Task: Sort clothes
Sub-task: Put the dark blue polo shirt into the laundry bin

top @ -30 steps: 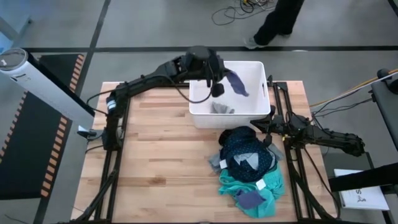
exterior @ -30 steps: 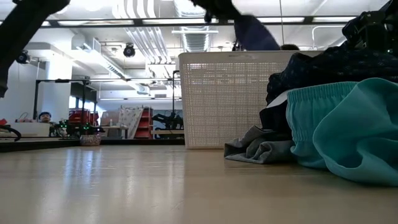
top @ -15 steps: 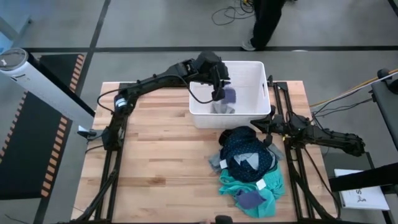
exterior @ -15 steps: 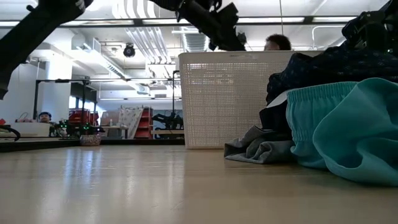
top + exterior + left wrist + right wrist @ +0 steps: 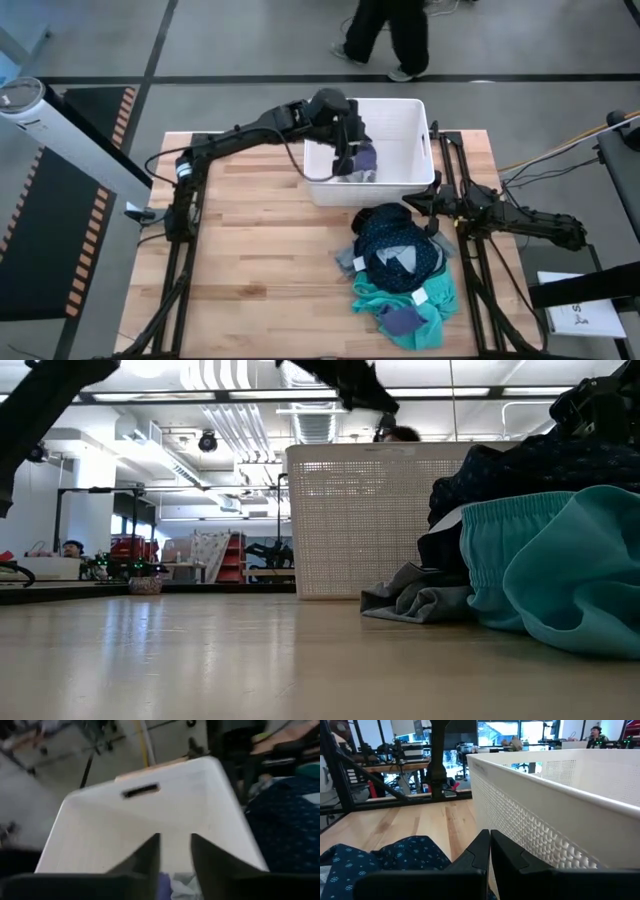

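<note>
The clothes lie in two places. A pile sits on the table's near right: a navy patterned garment (image 5: 400, 238) on top, a teal one (image 5: 412, 296), a grey one (image 5: 349, 262) and a small purple-blue piece (image 5: 401, 320). Inside the white basket (image 5: 421, 120) lie a purple-blue garment (image 5: 366, 157) and a grey one (image 5: 357, 174). My left gripper (image 5: 175, 851) hovers open over the basket's left part, nothing between its fingertips; the basket's inner wall (image 5: 140, 820) shows through the gap. My right gripper (image 5: 489, 846) rests shut between the basket and the pile.
The basket stands at the table's far middle-right, its near wall (image 5: 370, 520) facing the pile. Bare wood spreads over the table's left and near left (image 5: 250, 260). A person (image 5: 385, 35) walks on the floor beyond the far edge.
My left gripper has let go of the purple-blue garment, which hung from it above the basket and has fallen in beside the grey one. The gripper has sunk a little and moved toward the basket's near side, tipping downward.
</note>
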